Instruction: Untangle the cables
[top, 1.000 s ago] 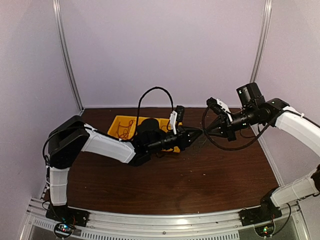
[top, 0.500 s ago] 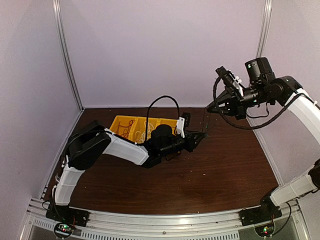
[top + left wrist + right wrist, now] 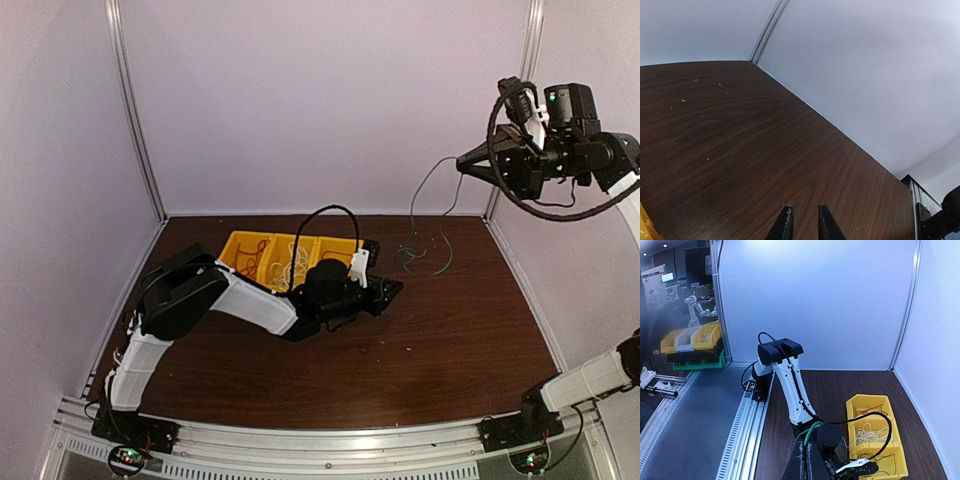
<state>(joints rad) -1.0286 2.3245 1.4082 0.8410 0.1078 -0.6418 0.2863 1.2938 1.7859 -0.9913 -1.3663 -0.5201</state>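
Dark green cable hangs from the shut jaws of the right gripper. Its lower loops hang in the air below them, just beyond the left gripper, whose jaws stand narrowly parted with nothing visible between them. Red cables and white cables lie in the yellow bin behind the left jaws; with no second hold on the strand, an upward pull risks cinching its loops tight or slipping the thin wire from the pinch.
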